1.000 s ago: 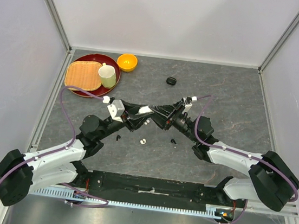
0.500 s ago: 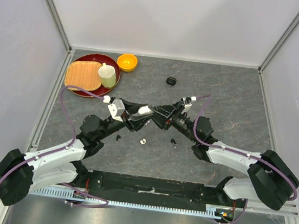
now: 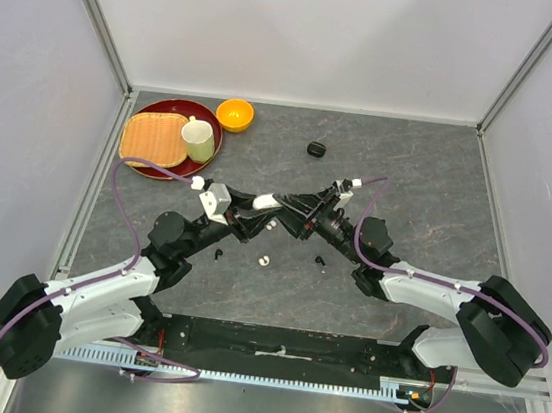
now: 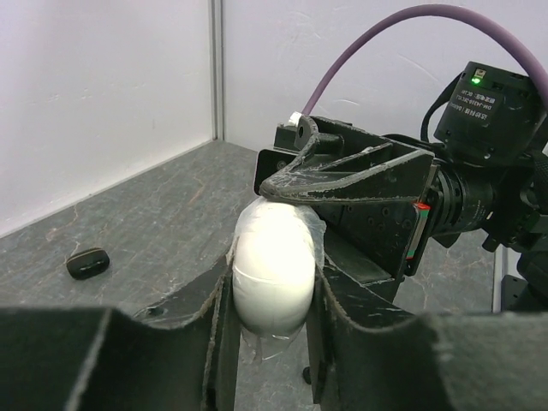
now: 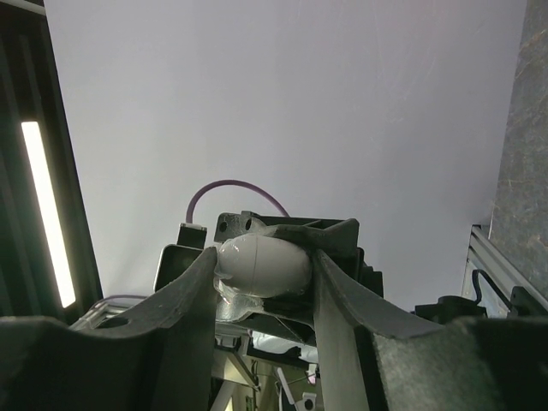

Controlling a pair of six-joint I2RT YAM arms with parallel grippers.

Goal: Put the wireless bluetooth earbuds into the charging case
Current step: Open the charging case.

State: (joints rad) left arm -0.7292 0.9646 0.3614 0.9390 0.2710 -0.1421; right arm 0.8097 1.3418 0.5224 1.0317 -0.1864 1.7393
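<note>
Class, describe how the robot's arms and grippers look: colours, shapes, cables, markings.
Both the left arm and right arm have white shells between bulky black joints. A purple cable loops along each. The left gripper and right gripper are black, with two angular fingers. The right wrist's black camera shows a green light.

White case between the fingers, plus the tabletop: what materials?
White case: likely hard plastic, smooth satin-gloss; it shows soft highlights and a thin seam around its middle. Tabletop: dark grey, matte, stone-look with pale veins; could be laminate or real stone, can't tell.
</note>
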